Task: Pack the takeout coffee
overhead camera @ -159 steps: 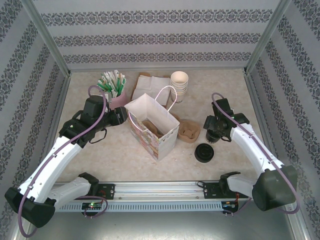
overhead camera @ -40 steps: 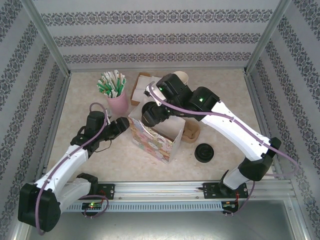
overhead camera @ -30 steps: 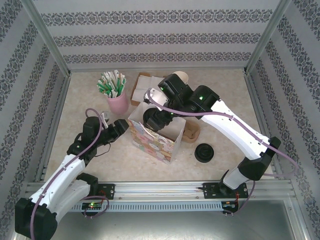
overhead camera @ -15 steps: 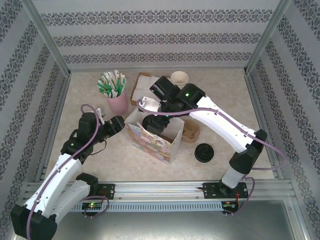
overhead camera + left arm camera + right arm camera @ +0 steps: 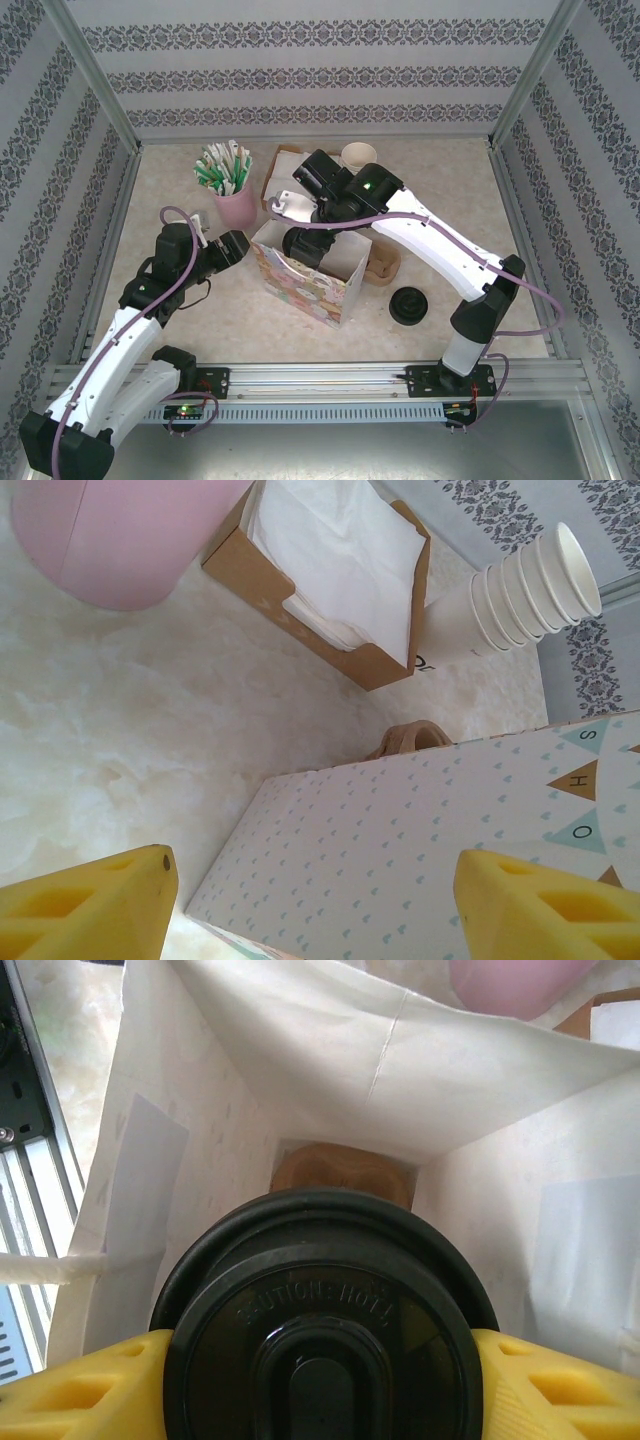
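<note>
At the mouth of the bag [image 5: 290, 1080], my right pincer [image 5: 320, 1385] gripped the takeout coffee [image 5: 322, 1290]. I saw my left pincer [image 5: 310, 905] apart.

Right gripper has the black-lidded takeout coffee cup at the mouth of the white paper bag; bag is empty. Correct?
Not empty: the right wrist view shows a brown cardboard piece on the bottom of the white paper bag. Otherwise yes: the right gripper has the black-lidded takeout coffee cup at its mouth.
</note>
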`<state>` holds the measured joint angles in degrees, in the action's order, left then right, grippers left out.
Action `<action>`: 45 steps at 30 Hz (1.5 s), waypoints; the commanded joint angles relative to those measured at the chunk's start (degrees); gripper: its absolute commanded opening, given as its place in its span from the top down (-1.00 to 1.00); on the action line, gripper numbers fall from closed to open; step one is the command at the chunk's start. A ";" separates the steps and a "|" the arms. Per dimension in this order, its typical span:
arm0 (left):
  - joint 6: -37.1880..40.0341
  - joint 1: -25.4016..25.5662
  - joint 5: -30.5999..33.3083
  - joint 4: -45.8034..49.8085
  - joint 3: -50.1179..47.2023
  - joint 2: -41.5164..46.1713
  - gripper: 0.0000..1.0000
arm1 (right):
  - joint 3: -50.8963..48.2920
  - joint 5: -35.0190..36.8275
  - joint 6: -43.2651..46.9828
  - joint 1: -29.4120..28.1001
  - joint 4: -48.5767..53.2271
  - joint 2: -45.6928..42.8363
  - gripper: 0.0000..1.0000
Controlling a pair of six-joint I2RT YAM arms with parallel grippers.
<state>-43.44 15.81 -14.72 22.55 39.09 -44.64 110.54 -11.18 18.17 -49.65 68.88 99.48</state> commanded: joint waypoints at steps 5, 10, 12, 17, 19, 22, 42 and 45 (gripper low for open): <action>1.53 0.53 -1.36 -1.18 2.85 -0.09 -0.48 | 0.39 4.46 0.01 -0.27 -0.25 0.33 -0.20; 1.28 0.48 -1.49 -1.36 3.20 -0.88 -0.48 | 0.82 3.06 -0.11 -0.43 0.63 1.68 -0.19; 1.23 0.53 -1.39 -1.36 3.27 -1.31 -0.48 | 0.51 2.40 -0.13 -0.62 0.27 1.60 -0.19; 0.99 0.49 -2.35 -1.88 3.42 -2.61 -0.48 | -0.83 0.84 -0.76 -0.62 -0.33 1.42 -0.20; 0.95 0.49 -2.79 -2.15 3.39 -2.98 -0.48 | -1.30 0.47 -1.14 -0.62 -0.50 1.50 -0.20; 0.66 0.48 -3.25 -2.86 3.07 -3.49 -0.48 | -1.52 0.30 -2.20 -0.63 -1.03 2.16 -0.20; -0.51 0.49 -6.94 -5.64 1.29 -4.98 -0.46 | -0.53 2.20 -4.33 -0.71 -2.50 6.08 -0.19; -0.36 0.49 -6.76 -5.45 1.48 -4.65 -0.46 | -1.78 1.75 -4.86 -0.71 -3.41 5.52 -0.18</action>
<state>-43.68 15.79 -20.56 19.59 40.73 -49.89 109.60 -9.28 14.70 -49.65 66.72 104.84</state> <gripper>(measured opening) 0.731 0.659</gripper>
